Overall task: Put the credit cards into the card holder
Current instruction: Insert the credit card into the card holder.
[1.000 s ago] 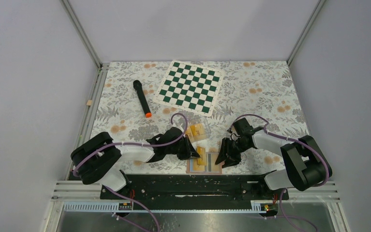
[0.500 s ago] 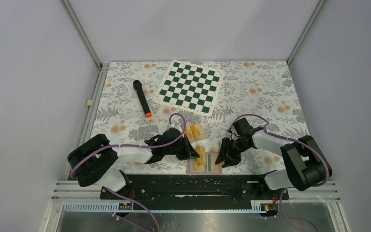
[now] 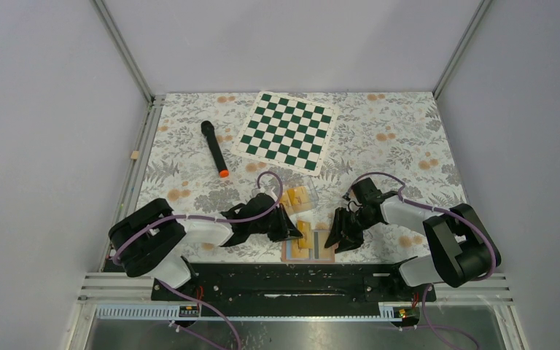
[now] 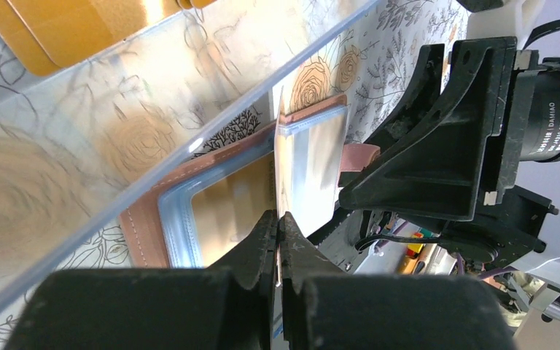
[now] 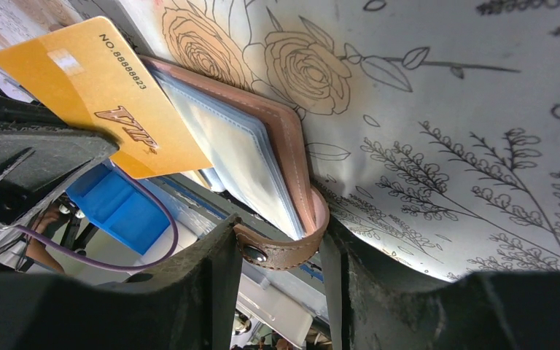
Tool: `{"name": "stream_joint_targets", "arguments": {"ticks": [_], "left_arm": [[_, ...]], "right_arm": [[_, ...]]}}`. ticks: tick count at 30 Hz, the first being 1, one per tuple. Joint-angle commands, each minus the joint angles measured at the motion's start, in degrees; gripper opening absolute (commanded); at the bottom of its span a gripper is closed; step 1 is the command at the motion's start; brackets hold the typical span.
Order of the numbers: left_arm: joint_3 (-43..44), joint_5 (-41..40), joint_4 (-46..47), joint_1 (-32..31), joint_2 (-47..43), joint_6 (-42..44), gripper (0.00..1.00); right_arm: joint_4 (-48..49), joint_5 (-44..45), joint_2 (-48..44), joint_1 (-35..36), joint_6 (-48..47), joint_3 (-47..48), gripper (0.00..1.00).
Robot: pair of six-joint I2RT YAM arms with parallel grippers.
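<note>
Open card holder [image 3: 310,246] lies at desk [image 3: 394,138] near edge, betw. arms. Yellow credit card [image 5: 109,95] is edge-on by its clear pocket [image 4: 310,168], pinched in left end effector [image 4: 277,219]. Right end effector [image 5: 277,230] is part open, snap tab [image 5: 292,252] between its jaws. It should hold firm while L squares card w/ pocket mouth and slides in slow.

A green-white chessboard [image 3: 286,131] lies near a black stick [image 3: 214,149] (orange-tipped) on the floral table [image 3: 386,138].

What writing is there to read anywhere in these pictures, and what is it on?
"NO.88888823": on the yellow card.
"VIP", in ornate gold letters: same card.
"DAMIAO": on the right arm's black motor; the finer print beside it is too small to read.
</note>
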Motion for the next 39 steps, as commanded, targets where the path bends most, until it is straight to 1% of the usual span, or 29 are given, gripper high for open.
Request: {"name": "stream_joint_targets", "arguments": {"ticks": [1,21,32,39], "left_arm": [[1.38,0.4,3.95,-0.53,1.35,-0.61,0.0],[0.36,0.08,4.38,-3.78,1.65,-2.92,0.0],[-1.08,1.88,4.98,-5.51,2.05,-6.94,0.0],[-1.25,2.79,3.71,-6.19,1.24,-7.06,0.0]], "right_arm": [[0.6,0.96,0.68,0.47,-1.19,-0.7,0.49],[1.79,0.45,1.26,0.47,-0.71,-1.04,0.49],[2.34,0.29,1.57,0.47,-0.42,-1.17,0.49],[2.31,0.18,1.39,0.46,-0.43,-1.22,0.49]]}}
